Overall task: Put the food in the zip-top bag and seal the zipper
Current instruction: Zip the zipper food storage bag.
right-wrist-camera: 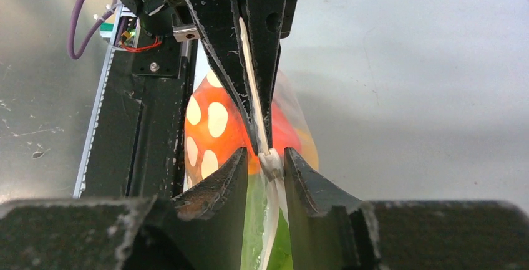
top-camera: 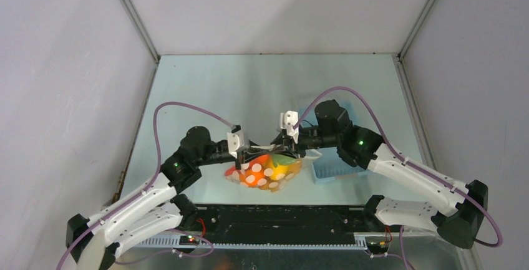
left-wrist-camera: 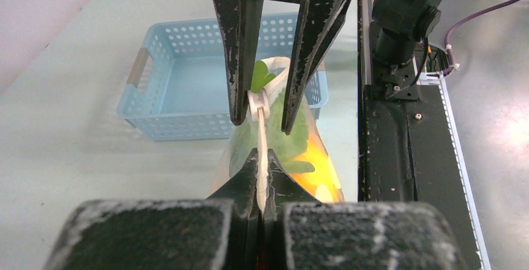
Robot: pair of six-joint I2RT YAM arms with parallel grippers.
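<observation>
The zip-top bag [top-camera: 265, 171], clear with white dots, hangs between my two grippers with the food [top-camera: 269, 164] inside: orange and red pieces [right-wrist-camera: 224, 139] and green ones [left-wrist-camera: 298, 138]. My left gripper [left-wrist-camera: 262, 161] is shut on the zipper [left-wrist-camera: 262, 145], pinching the white strip at its end. My right gripper [right-wrist-camera: 266, 159] straddles the same strip at the small white slider [right-wrist-camera: 271, 163]. The slider rests against one finger, with a gap to the other. The two grippers' tips nearly meet along the strip.
The light blue perforated basket [left-wrist-camera: 187, 77] stands on the pale table just right of the bag [top-camera: 334, 170], beneath the right arm. The black base rail [top-camera: 281, 215] runs along the near edge. Grey walls enclose the table.
</observation>
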